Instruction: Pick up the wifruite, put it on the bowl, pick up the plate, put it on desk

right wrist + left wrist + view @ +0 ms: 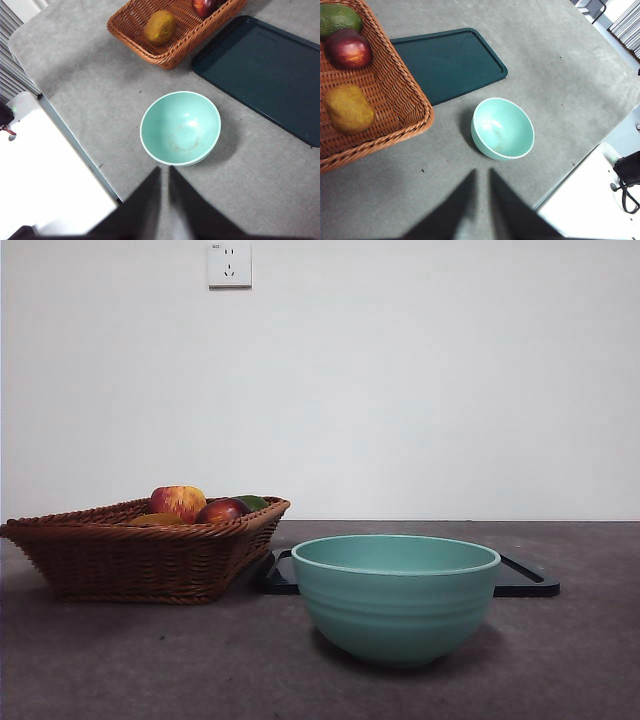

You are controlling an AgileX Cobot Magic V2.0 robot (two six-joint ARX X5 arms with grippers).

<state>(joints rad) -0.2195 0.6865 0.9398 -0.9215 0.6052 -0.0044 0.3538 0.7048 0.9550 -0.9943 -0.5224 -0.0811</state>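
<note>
i have both arms parked high, nothing in hand. the left pincer (pixel 481 200) hangs above the grey mottled worktop (pixel 560 65) with its black jaws drawn nearly together, only a thin slit between them; the right pincer (pixel 165 200) looks the same, a narrow slit and nothing gripped.

the wifruite, a small oval fruit with dull yellow-brown matte skin (pixel 348 108), lies in the shallow woven brown wicker basket (pixel 395 95), near the basket wall that faces the bowl. beside it sit a dark red fruit (pixel 347 48) and a green fruit (pixel 337 17); the front view adds a red-yellow apple (pixel 178 502). the deep round mint-green glazed bowl (pixel 396 595) stands empty on the worktop, apart from the basket, with a flat dark teal rectangular tray (pixel 447 62) behind it, its edge by the basket.

what the pick turns on: from my left pincer the wifruite lies beyond and to the basket side, and i judge it closer than to the right one, which sits short of the bowl. its long axis seems to run roughly along the near basket wall, so i'd close across the short width.
</note>
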